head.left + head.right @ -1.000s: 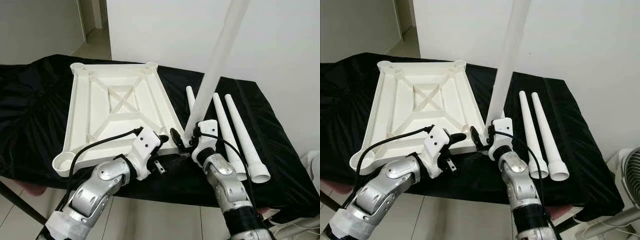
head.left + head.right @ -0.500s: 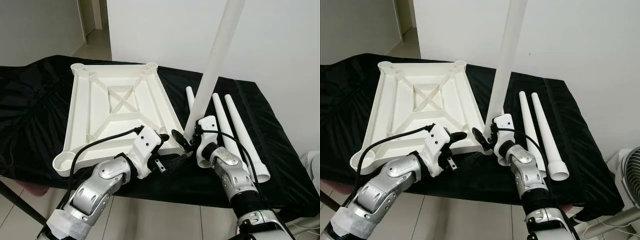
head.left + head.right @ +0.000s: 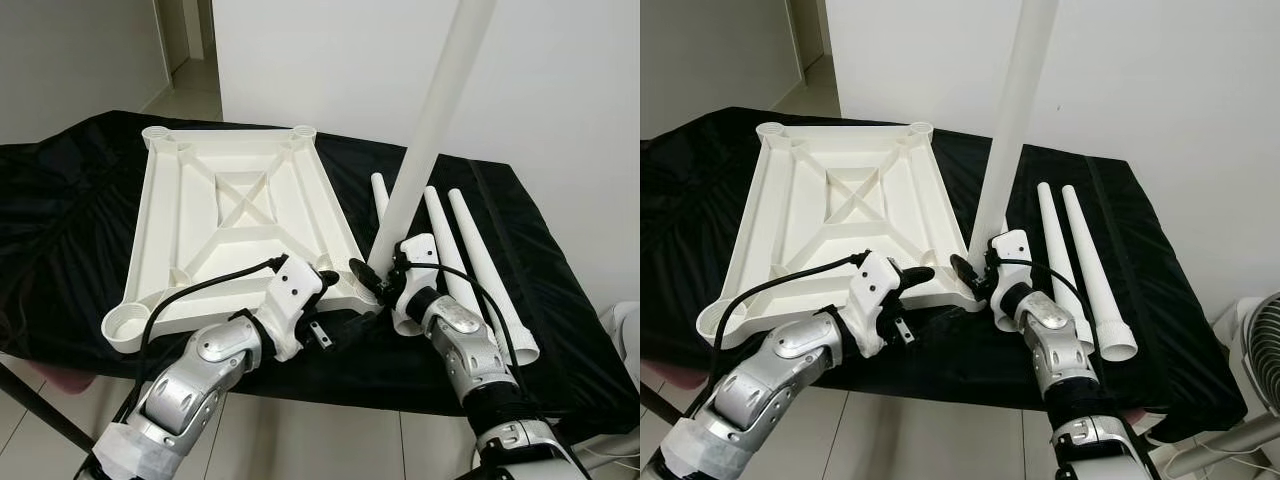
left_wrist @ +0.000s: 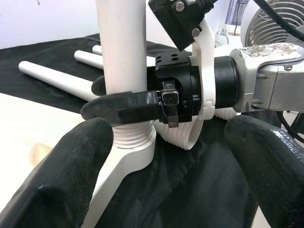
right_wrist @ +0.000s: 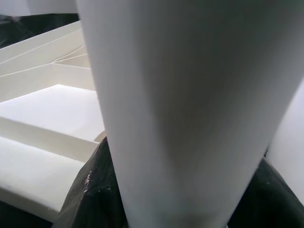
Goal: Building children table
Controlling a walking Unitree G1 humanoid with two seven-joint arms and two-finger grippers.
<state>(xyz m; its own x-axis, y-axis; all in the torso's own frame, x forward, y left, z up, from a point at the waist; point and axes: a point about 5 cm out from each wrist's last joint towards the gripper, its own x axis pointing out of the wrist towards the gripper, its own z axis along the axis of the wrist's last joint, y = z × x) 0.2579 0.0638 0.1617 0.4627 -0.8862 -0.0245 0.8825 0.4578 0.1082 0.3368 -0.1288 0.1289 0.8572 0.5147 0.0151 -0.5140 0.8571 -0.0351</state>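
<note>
The white tabletop (image 3: pixel 240 215) lies upside down on a table draped in black cloth (image 3: pixel 80 190). A long white table leg (image 3: pixel 430 130) stands nearly upright at the tabletop's near right corner socket (image 4: pixel 130 142), its ribbed end in the socket. My right gripper (image 3: pixel 372 283) is shut on the leg just above the socket; one black finger (image 4: pixel 123 107) wraps its side. My left gripper (image 4: pixel 161 166) hovers open just in front of that corner, touching nothing. In the right wrist view the leg (image 5: pixel 190 104) is pressed close.
Three loose white legs (image 3: pixel 1090 265) lie side by side on the cloth to the right of the tabletop. A fan (image 3: pixel 1265 340) stands on the floor at the far right. The cloth's front edge is right under both forearms. A doorway opens at back left.
My right forearm has swung outward to the right while keeping hold of the leg, which now stands a little straighter. The left gripper has hardly moved.
</note>
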